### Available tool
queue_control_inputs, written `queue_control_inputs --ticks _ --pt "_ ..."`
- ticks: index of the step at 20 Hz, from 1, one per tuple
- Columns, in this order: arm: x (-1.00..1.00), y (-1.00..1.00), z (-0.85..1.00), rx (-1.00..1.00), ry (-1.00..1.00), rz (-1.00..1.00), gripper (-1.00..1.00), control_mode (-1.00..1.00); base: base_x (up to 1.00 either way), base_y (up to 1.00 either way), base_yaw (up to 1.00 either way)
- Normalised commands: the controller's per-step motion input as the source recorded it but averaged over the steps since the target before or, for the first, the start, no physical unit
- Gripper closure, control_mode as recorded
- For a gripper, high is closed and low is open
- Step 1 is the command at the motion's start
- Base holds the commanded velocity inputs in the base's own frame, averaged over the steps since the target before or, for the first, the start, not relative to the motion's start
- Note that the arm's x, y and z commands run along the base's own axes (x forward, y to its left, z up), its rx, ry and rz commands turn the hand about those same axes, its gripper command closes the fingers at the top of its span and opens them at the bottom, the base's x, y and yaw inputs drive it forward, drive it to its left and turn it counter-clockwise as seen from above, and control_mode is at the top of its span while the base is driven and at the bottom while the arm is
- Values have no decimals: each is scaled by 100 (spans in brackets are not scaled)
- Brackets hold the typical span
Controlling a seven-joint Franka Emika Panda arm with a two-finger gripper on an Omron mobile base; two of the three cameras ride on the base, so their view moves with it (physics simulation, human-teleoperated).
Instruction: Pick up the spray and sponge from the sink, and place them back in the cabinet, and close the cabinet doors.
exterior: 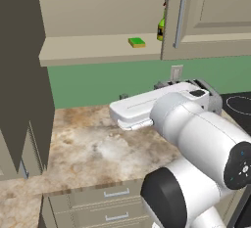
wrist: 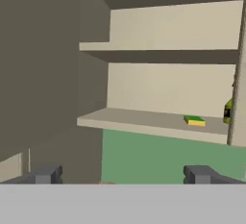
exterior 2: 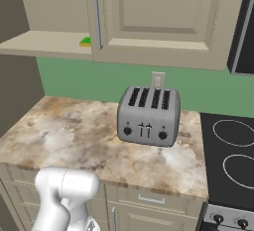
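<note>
Sponge (wrist: 194,120) lies on the shelf, apparently well beyond open gripper (wrist: 122,174).

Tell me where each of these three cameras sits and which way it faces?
Left base view: behind the arm, left side, facing the open cabinet holding the sponge and spray.
Right base view: behind, right side, facing the toaster; arm at lower left.
Hand view: on the hand, facing the cabinet shelf; open claw at bottom.
All share the sponge.
</note>
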Motion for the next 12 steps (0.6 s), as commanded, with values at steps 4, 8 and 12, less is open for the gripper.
queue_control_inputs --ticks 4,8,12 --pt "-18 18 -6 0 0 9 -100 -100 0 0 0" --pt "-20 24 -8 0 0 9 -100 -100 0 0 0" --pt "-30 34 -2 0 0 5 -100 -100 0 0 0"
